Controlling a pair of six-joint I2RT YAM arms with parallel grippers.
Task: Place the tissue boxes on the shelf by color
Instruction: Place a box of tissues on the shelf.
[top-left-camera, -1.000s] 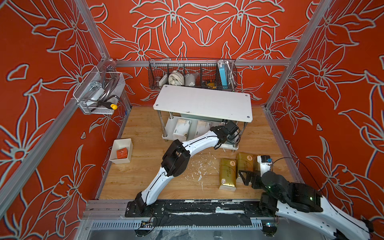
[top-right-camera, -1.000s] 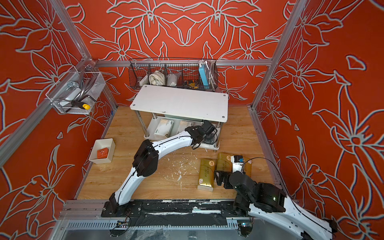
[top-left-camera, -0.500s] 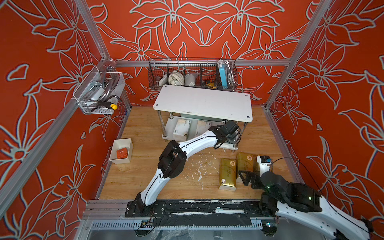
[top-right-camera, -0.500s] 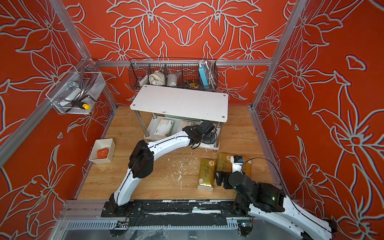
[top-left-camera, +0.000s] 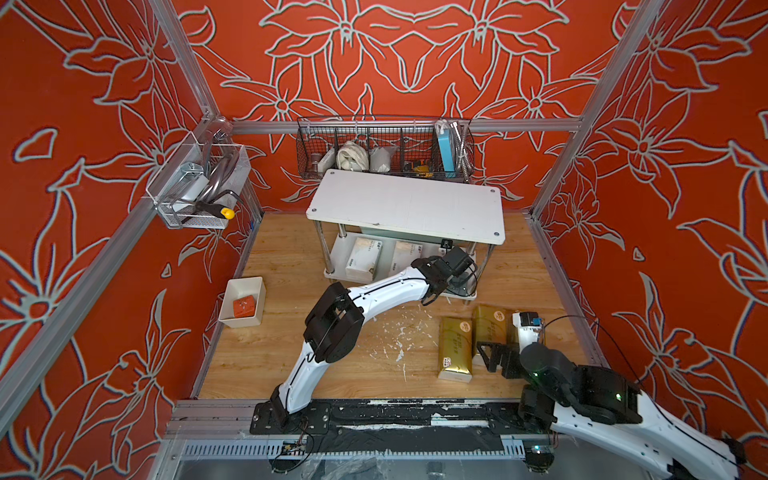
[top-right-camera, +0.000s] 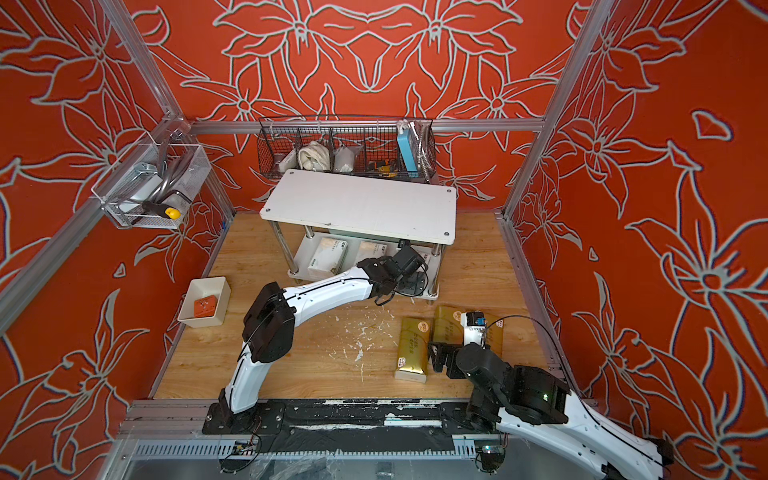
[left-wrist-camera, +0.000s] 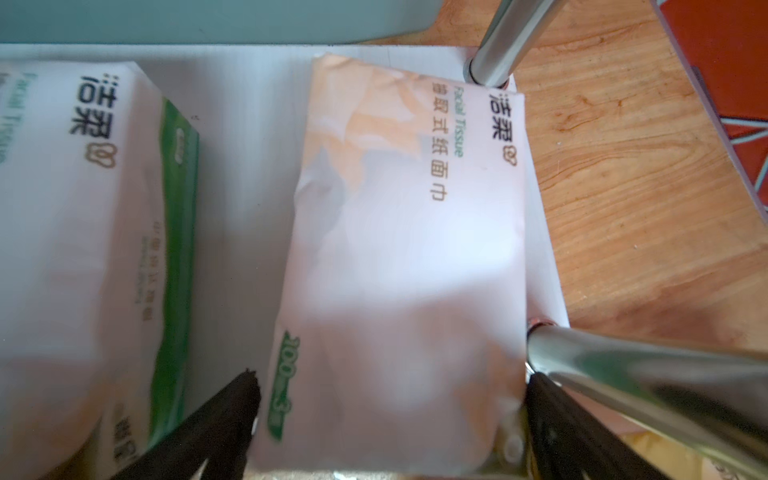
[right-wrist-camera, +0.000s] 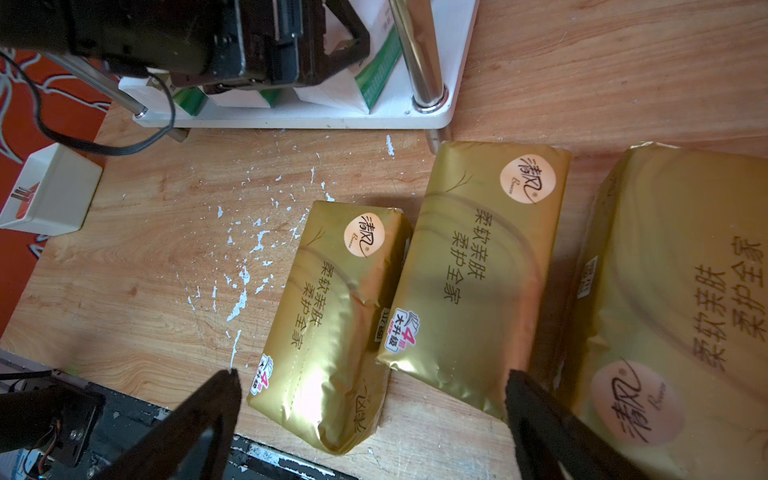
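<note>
The white two-tier shelf stands at the back. On its lower tier lie white tissue boxes with green print. My left gripper is open there, one finger on each side of the rightmost white box, which rests on the tier; another white box lies beside it. Three gold tissue boxes lie on the wood floor at the front right: one nearest the middle, a second and a third. My right gripper hangs open just above them, holding nothing.
A chrome shelf leg runs close by the left gripper's finger. A black wire basket hangs on the back wall, and a clear bin on the left wall. A white tray with an orange block sits at the floor's left. White flecks dot the wood.
The left arm's elbow has sunk toward the front left while its gripper stays at the lower tier. The right arm has hardly moved.
</note>
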